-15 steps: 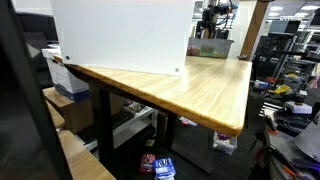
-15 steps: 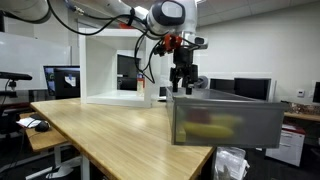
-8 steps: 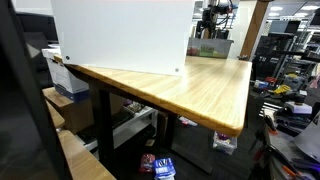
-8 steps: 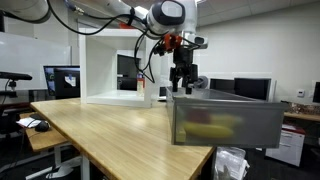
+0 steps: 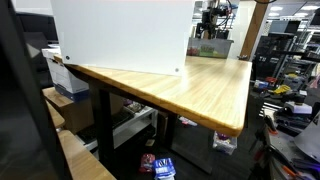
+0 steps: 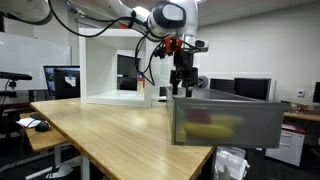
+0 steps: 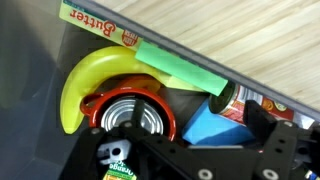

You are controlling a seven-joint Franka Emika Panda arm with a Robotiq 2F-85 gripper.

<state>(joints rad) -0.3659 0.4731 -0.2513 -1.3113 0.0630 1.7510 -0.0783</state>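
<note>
I am hovering my hand [image 6: 183, 88] just above the grey bin [image 6: 225, 120], which is standing on the desk [image 6: 100, 130]. My fingers are spread. Inside the bin, a red mug [image 7: 130, 118] is lying beneath my hand, touching a banana [image 7: 85, 85]. A yellow butter box [image 7: 150, 55] is lying along the bin's wall.

Bin [image 6: 225, 120] walls are frosted, so the stuff inside is just a yellow-green blur. Tool [image 6: 183, 86] is too small there to read its jaws. Wrist view: butter box [image 7: 105, 25] is cut off up top, and the red mug [image 7: 128, 116] sits half under the tool.
</note>
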